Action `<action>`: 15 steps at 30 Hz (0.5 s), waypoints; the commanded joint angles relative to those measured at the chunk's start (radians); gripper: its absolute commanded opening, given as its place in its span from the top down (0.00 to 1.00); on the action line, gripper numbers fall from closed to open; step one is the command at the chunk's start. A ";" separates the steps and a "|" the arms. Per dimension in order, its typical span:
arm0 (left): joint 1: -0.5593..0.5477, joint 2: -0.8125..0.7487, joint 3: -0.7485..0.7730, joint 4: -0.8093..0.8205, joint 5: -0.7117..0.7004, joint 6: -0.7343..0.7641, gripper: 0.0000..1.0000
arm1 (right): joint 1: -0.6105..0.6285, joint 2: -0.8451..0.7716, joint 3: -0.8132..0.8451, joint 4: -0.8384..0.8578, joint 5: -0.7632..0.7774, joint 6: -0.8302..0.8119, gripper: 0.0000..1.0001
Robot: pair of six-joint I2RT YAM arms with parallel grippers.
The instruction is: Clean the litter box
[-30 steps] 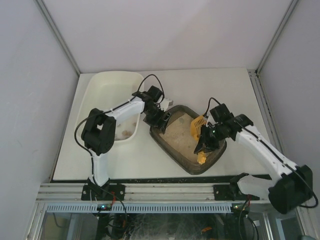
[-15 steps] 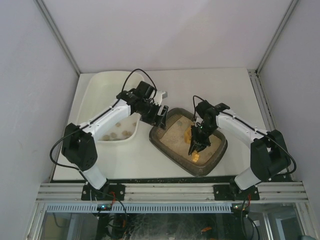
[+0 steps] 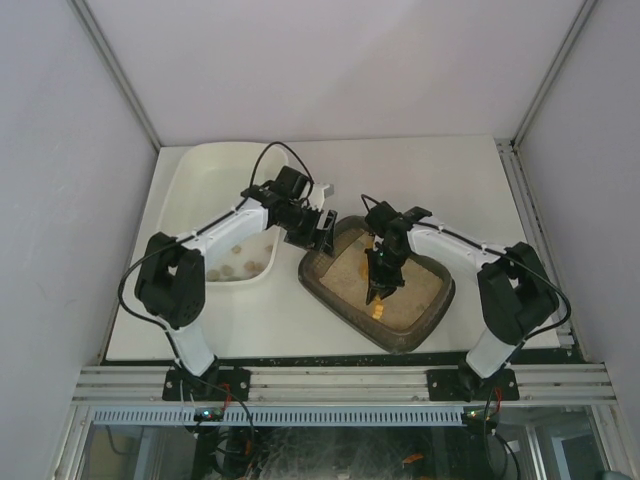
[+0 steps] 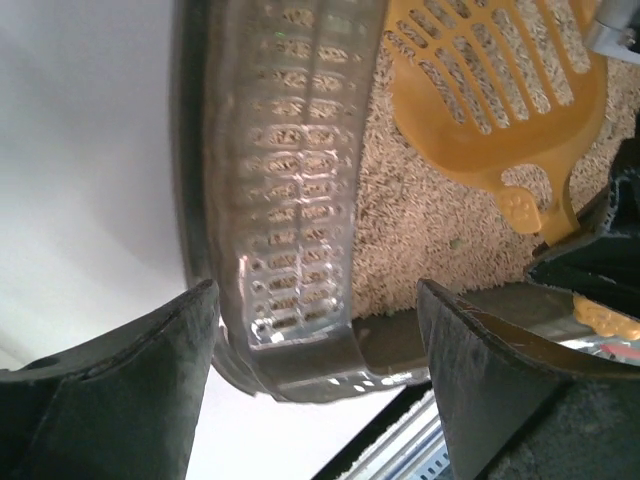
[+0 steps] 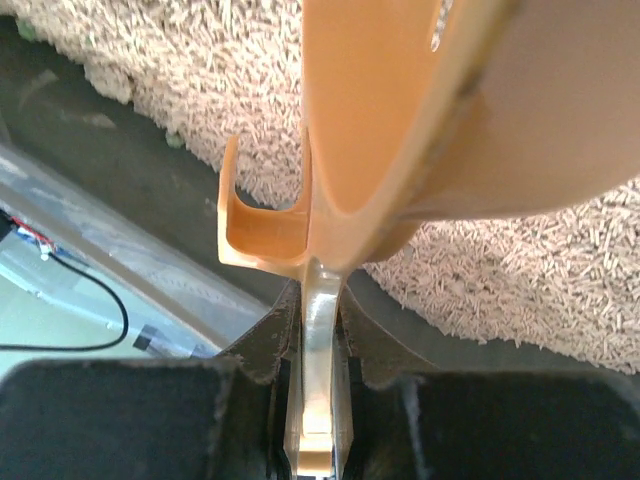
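Mid-scoop; right fingers (image 5: 265, 352) clenched on orange scoop (image 5: 400, 120); left fingers (image 4: 120, 370) spread astride litter box (image 4: 290, 200) rim; next sift, tip into white tub (image 3: 215, 185).

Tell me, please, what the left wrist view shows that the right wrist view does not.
Only the left wrist view shows the left gripper open, with the litter box and its ribbed rim between the fingers, and the orange scoop from its slotted face. Only the right wrist view shows the bowl's smooth back. Both show the scoop over the beige litter.
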 commanded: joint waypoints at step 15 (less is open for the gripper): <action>0.051 0.018 0.011 0.110 0.118 -0.022 0.17 | 0.024 0.079 -0.055 0.540 -0.134 0.106 1.00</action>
